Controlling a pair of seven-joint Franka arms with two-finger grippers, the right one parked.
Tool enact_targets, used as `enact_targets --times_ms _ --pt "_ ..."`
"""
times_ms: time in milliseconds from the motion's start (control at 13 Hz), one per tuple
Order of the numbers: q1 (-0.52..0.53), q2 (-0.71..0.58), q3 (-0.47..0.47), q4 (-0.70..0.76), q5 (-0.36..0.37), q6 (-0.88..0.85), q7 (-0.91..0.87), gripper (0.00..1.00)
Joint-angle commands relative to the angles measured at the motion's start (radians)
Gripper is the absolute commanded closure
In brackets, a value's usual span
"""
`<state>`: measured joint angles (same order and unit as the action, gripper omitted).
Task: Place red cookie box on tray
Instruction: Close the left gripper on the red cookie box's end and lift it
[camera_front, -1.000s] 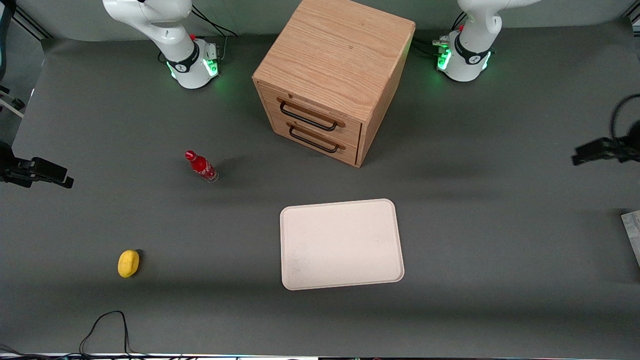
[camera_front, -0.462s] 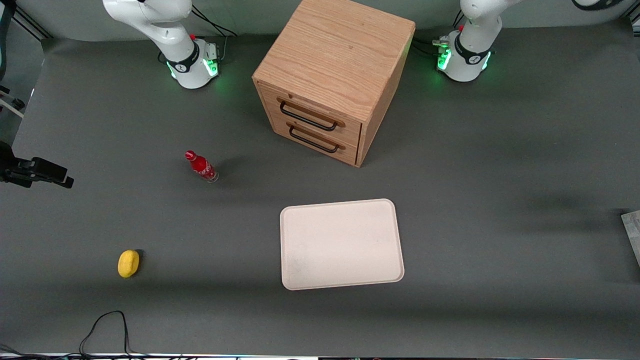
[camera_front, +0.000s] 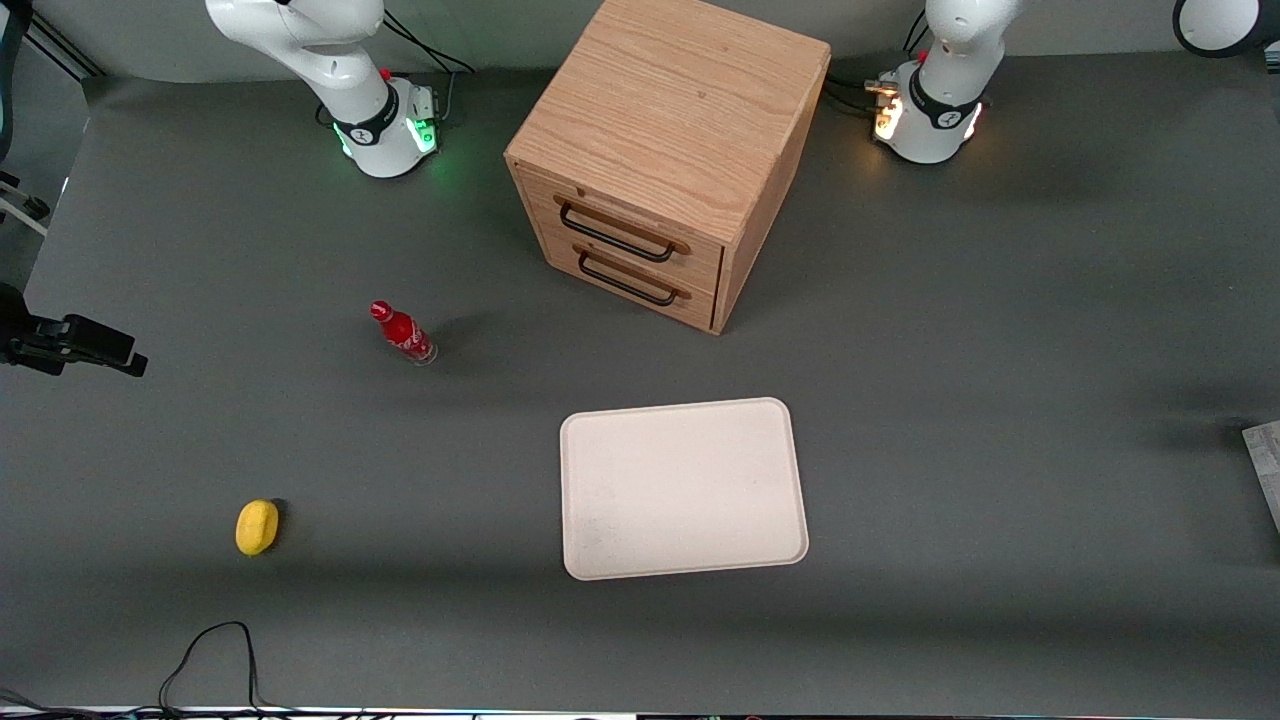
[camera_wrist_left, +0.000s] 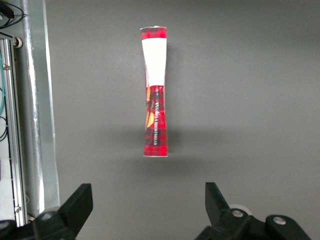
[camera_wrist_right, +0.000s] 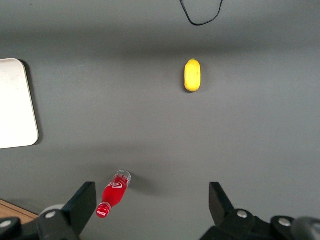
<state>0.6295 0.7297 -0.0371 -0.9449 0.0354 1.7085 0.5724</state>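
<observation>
Spread wide apart, the fingers of the gripper (camera_wrist_left: 146, 212) are held above the grey table (camera_wrist_left: 240, 100), with nothing between them. Farther out, the red cookie box (camera_wrist_left: 154, 92) is seen lying flat on the table near its metal edge, untouched. The tray (camera_front: 683, 488) is seen bare.

Red cookie box (camera_wrist_left: 155, 92) was seen as printed cardboard, tartan red with a plain white panel, slightly sheeny; the gripper (camera_wrist_left: 148, 210) above it, fingers spread wide, was seen as matt black plastic. Tray (camera_front: 683, 488) was seen as smooth matt cream plastic, faintly scuffed, and the table (camera_front: 1000, 400) as covered in matt dark grey, cloth-like sheet. Cabinet (camera_front: 668, 150) was seen as light grained wood with thin black metal handles, the bottle (camera_front: 402, 332) as glossy red.
</observation>
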Motion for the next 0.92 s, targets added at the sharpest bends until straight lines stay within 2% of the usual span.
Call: enact_targets --times_ms 0,462,846 --pt "0.002 0.054 -0.014 0.037 0.006 0.045 0.017 0.0" --pt "-0.016 0.223 -0.015 0.032 0.004 0.241 0.017 0.0" --pt "-0.022 0.278 -0.017 0.032 0.004 0.315 0.017 0.0"
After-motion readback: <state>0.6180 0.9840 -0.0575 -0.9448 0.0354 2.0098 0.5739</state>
